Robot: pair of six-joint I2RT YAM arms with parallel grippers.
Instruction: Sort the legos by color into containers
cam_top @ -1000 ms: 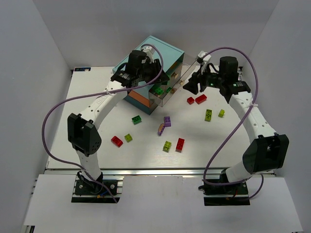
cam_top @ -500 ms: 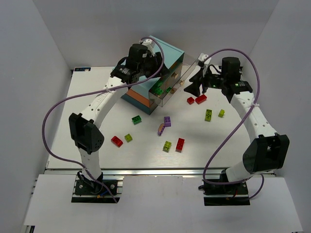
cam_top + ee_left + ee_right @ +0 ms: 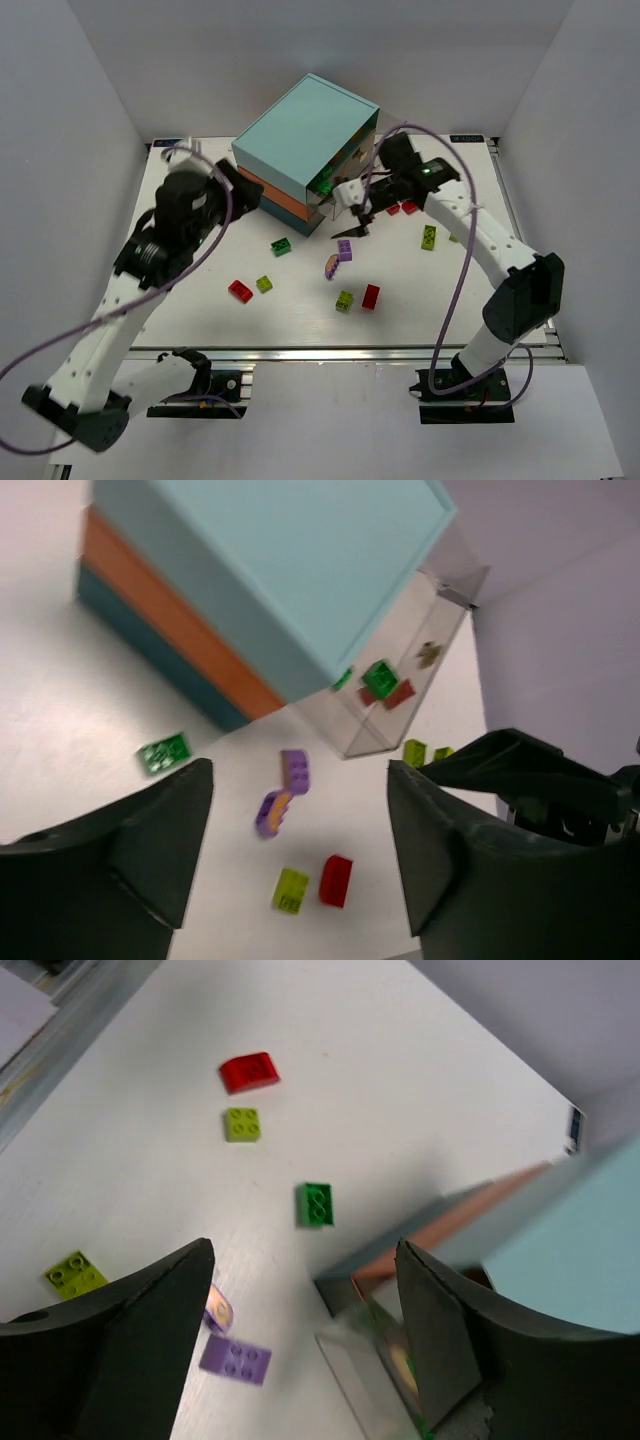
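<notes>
The containers are stacked drawers of one chest [image 3: 300,140] with light teal, orange and dark teal layers. Its clear drawer [image 3: 338,198] is pulled out, and a green lego [image 3: 378,677] lies inside. Loose legos lie on the table: green [image 3: 281,246], red [image 3: 240,290], yellow-green [image 3: 264,284], purple [image 3: 344,249], red [image 3: 371,296]. My left gripper [image 3: 238,185] is open and empty, left of the chest. My right gripper [image 3: 357,215] is open and empty, beside the drawer's front end, above the purple lego [image 3: 234,1358].
More legos lie right of the drawer: two red [image 3: 409,207] and two yellow-green [image 3: 429,237]. White walls enclose the table on three sides. The right arm [image 3: 530,770] shows in the left wrist view beyond the drawer.
My left arm has pulled back from the chest top to its left side and its jaws have opened. My right gripper has swung left to the drawer's front and opened wider.
</notes>
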